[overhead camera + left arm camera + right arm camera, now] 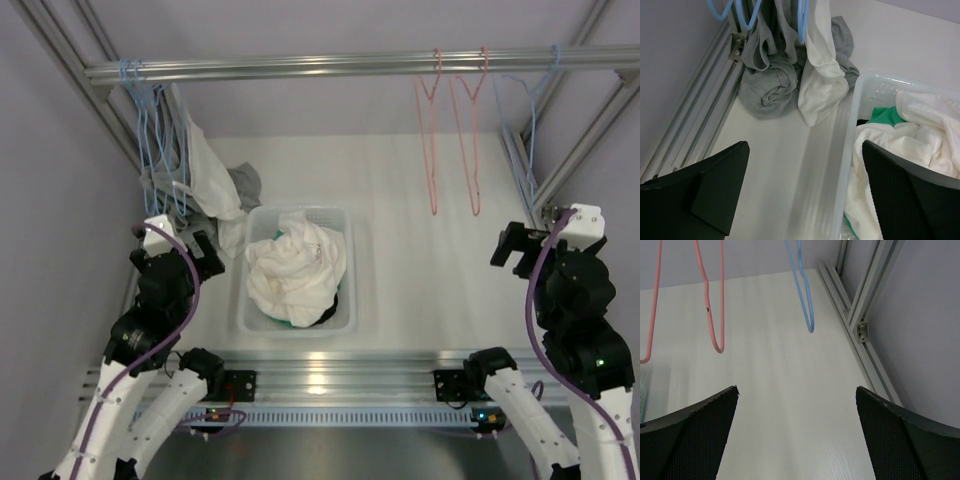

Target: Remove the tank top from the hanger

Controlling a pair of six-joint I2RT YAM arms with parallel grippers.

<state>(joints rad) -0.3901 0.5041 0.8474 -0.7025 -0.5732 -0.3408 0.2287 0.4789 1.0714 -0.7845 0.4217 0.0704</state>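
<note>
inspection, step in hand: the approach to the garment, not yet begun in earnest as i judge it. the tank top (822, 80), white, hangs from a blue hanger (802, 25) at the left end of the rail (300, 68). its lower part is slumped onto the table (770, 165) against a grey garment (767, 80) on the neighbouring hangers. it lies just beyond the far left corner of the basket (854, 120), which holds a heap of white and green cloth

left gripper (200, 255): jaws spread wide, holding nothing, touching nothing. it hovers beside the basket's left wall, short of the hanging clothes and pointing toward them. right gripper (515, 247): jaws likewise fully spread, empty, over bare table at the far right, well apart from the work, with empty pink hangers (718, 350) and a blue one ahead of it

recommended conduct: i would take the left arm forward and up to the white cloth just below the hanger's shoulder and pinch one strap, or the fabric beside it, only. the grey garment must stay out of the bite, since the two touch. the pull should go sideways off the hanger arm and then down, not straight toward me, or the hook may ride along the rail or come off it. whether the right arm can reach to steady the hanger i cannot tell. risk noted: thin cloth, loosely bunched, likely to slip from a shallow pinch
</note>
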